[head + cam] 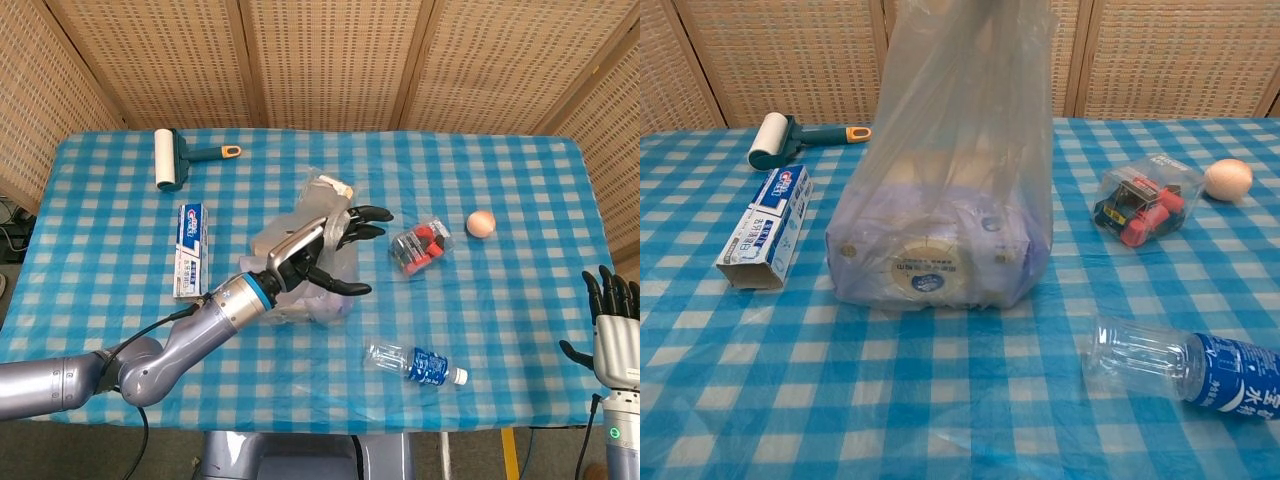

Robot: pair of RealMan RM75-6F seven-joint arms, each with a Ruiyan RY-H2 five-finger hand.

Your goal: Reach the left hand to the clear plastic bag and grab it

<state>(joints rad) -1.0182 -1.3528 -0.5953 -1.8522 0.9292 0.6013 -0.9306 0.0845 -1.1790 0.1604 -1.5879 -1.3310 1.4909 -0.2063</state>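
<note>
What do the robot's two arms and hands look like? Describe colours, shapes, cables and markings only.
The left arm is rounded silver-grey metal with a bright blue ring at the wrist and a thin black cable running alongside. Its left hand is silver-backed with black fingers. The right hand has black fingers on a pale grey palm, above a grey wrist bearing a small green mark.

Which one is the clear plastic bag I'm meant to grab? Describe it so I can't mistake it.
Look to the middle of the blue checked tablecloth. The clear plastic bag stands there with the left hand over its top, right of the toothpaste box. It alone stands tall and see-through, with a purple box inside.
</note>
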